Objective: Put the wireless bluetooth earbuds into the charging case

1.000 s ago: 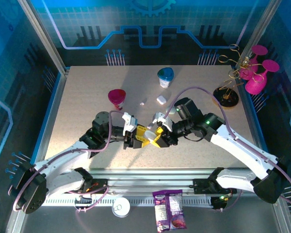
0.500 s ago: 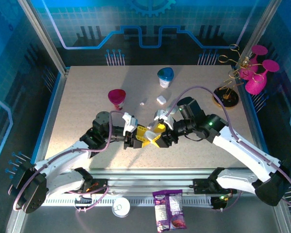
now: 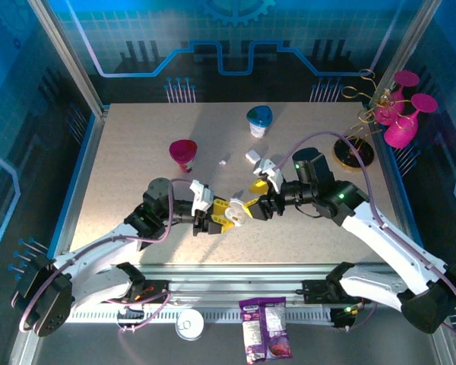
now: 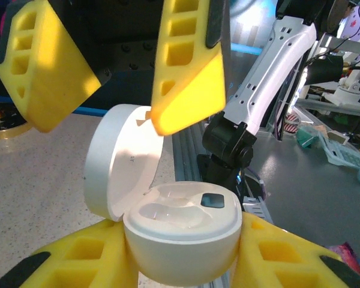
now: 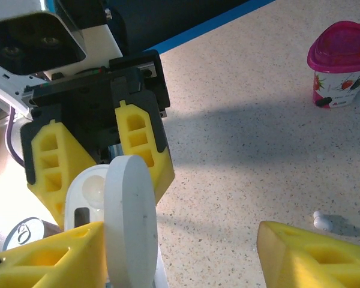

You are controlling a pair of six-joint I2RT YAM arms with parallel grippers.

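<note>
The left hand (image 3: 222, 215) is clamped on the base of the white charging case (image 4: 180, 240), one yellow finger on each side, holding it well above the bench (image 3: 137, 190). The case's lid (image 4: 117, 162) stands flipped open. The right hand (image 3: 254, 195) faces it with its jaws spread wide and gripping nothing. One of its fingers (image 4: 186, 66) seems to touch the rim of the lid, and the other hangs off to the side. From here I can see nothing sitting in the case's wells.

A loose earbud (image 3: 223, 161) lies on the bench beyond both hands, well apart from the case. In the right wrist view it is near that hand's empty side. A small white case (image 3: 252, 157) lies near it, with a pink cup (image 3: 184, 152) further left.
</note>
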